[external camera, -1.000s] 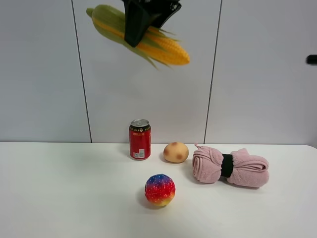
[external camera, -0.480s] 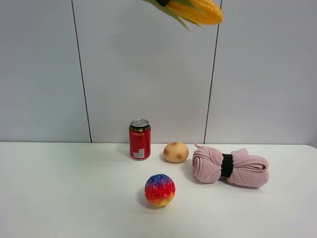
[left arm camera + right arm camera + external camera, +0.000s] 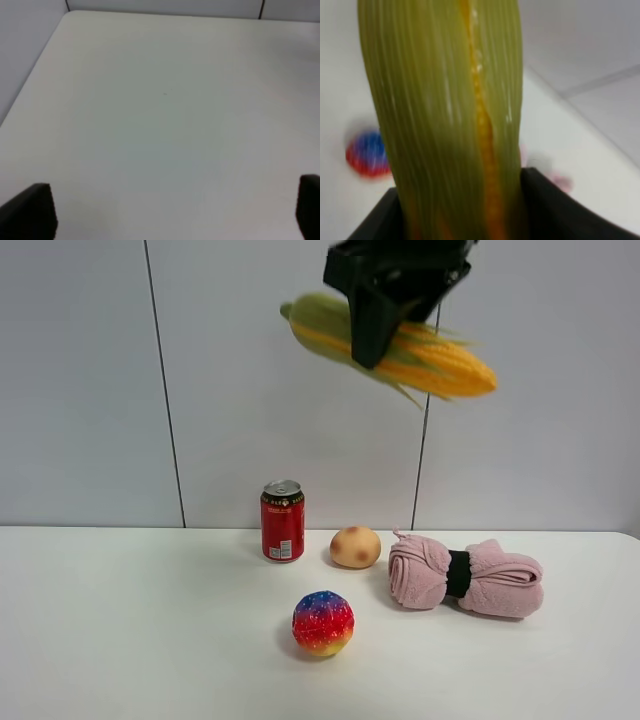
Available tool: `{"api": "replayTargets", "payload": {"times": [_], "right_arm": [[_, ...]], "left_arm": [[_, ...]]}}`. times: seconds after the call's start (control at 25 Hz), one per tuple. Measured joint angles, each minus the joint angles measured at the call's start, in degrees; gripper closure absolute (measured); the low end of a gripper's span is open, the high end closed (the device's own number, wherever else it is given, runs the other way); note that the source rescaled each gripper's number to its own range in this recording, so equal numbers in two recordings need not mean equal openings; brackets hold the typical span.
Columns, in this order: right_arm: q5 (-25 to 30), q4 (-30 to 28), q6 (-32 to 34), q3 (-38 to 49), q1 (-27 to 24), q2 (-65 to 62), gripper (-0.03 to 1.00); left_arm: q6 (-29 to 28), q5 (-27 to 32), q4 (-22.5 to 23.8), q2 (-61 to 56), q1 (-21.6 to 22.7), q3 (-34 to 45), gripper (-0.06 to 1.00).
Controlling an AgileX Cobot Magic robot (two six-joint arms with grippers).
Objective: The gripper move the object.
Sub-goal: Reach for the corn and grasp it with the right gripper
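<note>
The corn cob (image 3: 450, 365), yellow kernels in a green husk, hangs high in the air in front of the wall, above the potato and the pink towel. It is tilted, with the yellow tip to the right and lower. My right gripper (image 3: 383, 340), a black claw, is shut on its middle. In the right wrist view the husk (image 3: 445, 110) fills the frame between the black fingers (image 3: 540, 200). My left gripper (image 3: 167, 220) is open and empty over bare white table, and only its two black fingertips (image 3: 27, 210) show.
On the white table (image 3: 120, 620) stand a red can (image 3: 283, 521), a tan potato (image 3: 355, 546) beside it, a rolled pink towel (image 3: 465, 577) to the right and a rainbow ball (image 3: 322, 623) in front. The ball (image 3: 367, 155) shows blurred in the right wrist view.
The right gripper carried the corn up and to the right, almost out of the top of the view. It has now come down lower and sits further right than a second ago.
</note>
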Motion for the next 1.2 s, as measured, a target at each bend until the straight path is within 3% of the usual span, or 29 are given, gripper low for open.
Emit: {"api": "replayTargets", "payload": {"times": [0.16,0.32,0.48,0.84,1.2], "right_arm": [[-0.1,0.5,-1.6,9.0,0.0,-3.2,0.97],[-1.3,2.0,-14.0,23.1,-0.8,-9.5,0.97],[-7.7,5.5,-24.8,33.4,-3.7,-13.4,0.97],[-29.8,7.2,-27.6,50.9,-13.3,-13.9,0.97],[-33.2,8.7,-32.1,52.4,-15.9,-8.8,0.97]], "left_arm": [[0.0,0.0,0.0,0.0,0.0,0.0,-0.06],[0.0,0.0,0.0,0.0,0.0,0.0,-0.06],[0.0,0.0,0.0,0.0,0.0,0.0,-0.06],[0.0,0.0,0.0,0.0,0.0,0.0,-0.06],[0.0,0.0,0.0,0.0,0.0,0.0,-0.06]]}}
